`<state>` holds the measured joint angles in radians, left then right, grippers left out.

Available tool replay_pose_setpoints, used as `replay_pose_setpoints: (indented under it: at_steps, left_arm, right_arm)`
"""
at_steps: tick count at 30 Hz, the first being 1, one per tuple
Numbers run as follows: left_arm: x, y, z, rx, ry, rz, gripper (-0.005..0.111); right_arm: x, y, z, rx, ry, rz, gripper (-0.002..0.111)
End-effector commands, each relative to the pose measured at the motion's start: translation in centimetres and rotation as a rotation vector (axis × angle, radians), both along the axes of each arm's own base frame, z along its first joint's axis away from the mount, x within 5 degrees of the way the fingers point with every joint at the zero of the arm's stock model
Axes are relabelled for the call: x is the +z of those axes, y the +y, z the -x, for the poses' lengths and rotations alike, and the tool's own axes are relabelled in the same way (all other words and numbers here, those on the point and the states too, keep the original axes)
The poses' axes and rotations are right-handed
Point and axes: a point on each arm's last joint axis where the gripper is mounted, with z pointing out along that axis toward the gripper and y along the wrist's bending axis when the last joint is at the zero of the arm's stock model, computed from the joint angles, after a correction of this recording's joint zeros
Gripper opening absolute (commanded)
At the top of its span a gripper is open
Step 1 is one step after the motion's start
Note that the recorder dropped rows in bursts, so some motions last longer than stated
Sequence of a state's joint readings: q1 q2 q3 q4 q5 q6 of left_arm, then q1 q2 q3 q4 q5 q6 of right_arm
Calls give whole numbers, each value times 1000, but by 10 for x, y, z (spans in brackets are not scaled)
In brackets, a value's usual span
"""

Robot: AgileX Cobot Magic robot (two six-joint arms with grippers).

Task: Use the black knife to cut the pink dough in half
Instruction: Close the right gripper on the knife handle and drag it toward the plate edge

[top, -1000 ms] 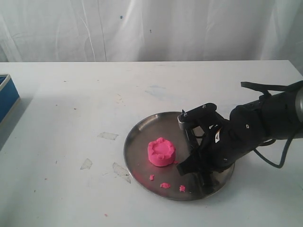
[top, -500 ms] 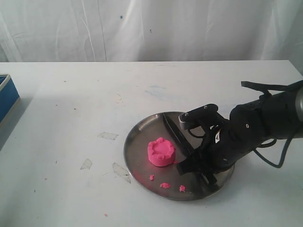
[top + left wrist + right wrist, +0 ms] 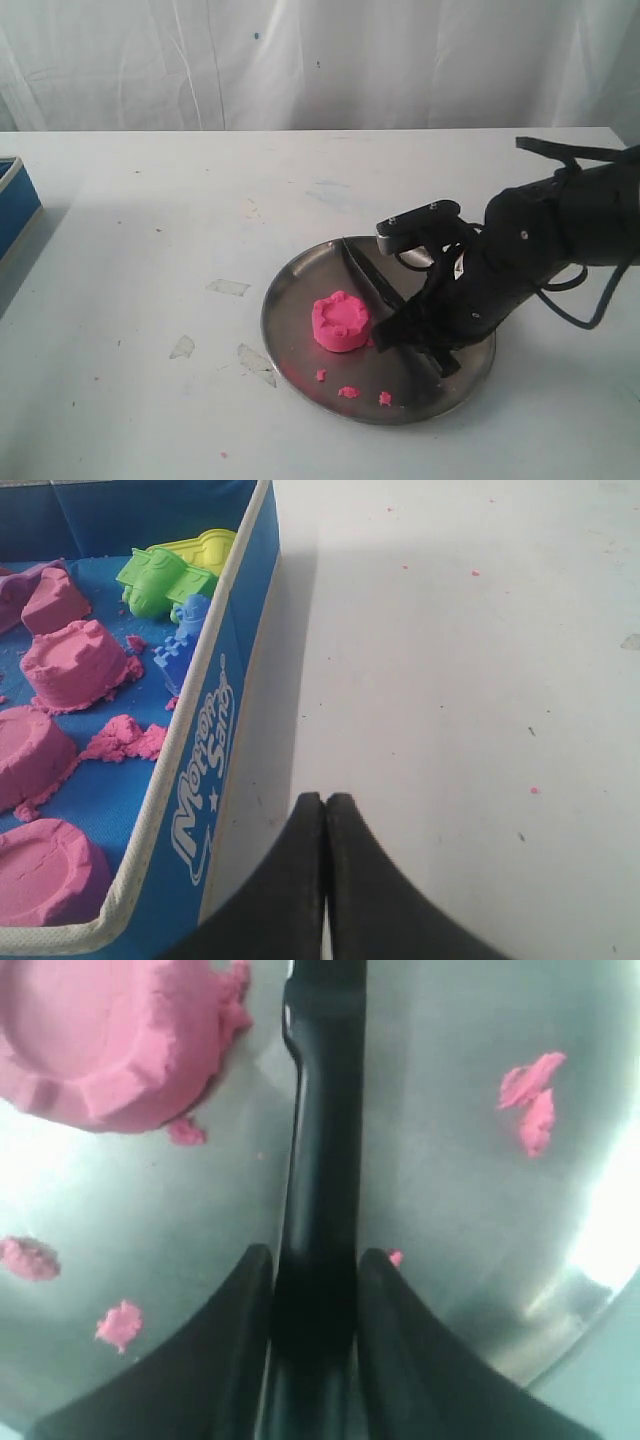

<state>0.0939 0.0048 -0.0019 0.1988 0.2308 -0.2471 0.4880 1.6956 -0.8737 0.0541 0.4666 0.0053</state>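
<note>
The pink dough [image 3: 341, 321] is one round puck with a lumpy top, left of centre on the round metal plate [image 3: 296, 283]. My right gripper [image 3: 424, 336] is shut on the handle of the black knife [image 3: 364, 269], whose blade points to the plate's far rim just right of the dough. In the right wrist view the knife [image 3: 322, 1140] runs straight out between the fingers of the gripper [image 3: 315, 1256], passing beside the dough [image 3: 110, 1040] without touching it. My left gripper [image 3: 325, 799] is shut and empty over bare table, beside a blue box.
Small pink crumbs [image 3: 348, 391] lie on the plate's near part. Scraps of clear tape [image 3: 228, 287] stick to the table left of the plate. A blue box [image 3: 14, 203] with pink sand shapes [image 3: 72, 660] and toy moulds [image 3: 165, 577] stands at the far left.
The right gripper's jaws closed on the knife handle. The arm then rose a little, and the blade came into view over the plate beside the dough.
</note>
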Motion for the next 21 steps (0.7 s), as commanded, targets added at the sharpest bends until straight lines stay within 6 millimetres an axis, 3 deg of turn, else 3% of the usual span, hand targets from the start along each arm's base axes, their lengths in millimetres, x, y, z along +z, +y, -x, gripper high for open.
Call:
replay_pose_setpoints:
  at_steps: [1,7,13,21]
  left_arm:
    - [0,0,0,-4,-10,0,0]
    - [0,0,0,-4,-10,0,0]
    - [0,0,0,-4,-10,0,0]
    - [0,0,0,-4,-10,0,0]
  right_arm:
    - [21,-4,8,2,5,-1,1]
    - [39,-12,26,24,86,42,1]
    - [19,-21,42,50,184,97,1]
    - [9,-25,50,63,234,121,1]
